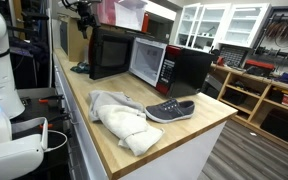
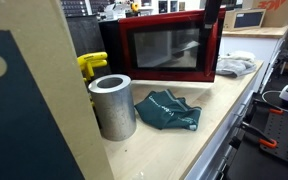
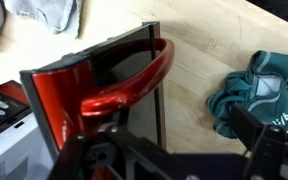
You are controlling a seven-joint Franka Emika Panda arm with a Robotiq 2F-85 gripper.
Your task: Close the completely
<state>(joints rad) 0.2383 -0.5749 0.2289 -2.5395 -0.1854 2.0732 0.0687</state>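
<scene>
A black microwave with a red door stands on the wooden counter. The door is ajar and swung partly outward in an exterior view. In the wrist view I look down on the door's top edge and its curved red handle. My gripper is open and empty, just in front of the handle and not touching it. In an exterior view it hangs above the door's free edge.
A teal cloth lies in front of the microwave beside a metal cylinder and a yellow object. A grey shoe and a white cloth lie further along the counter. The teal cloth also shows in the wrist view.
</scene>
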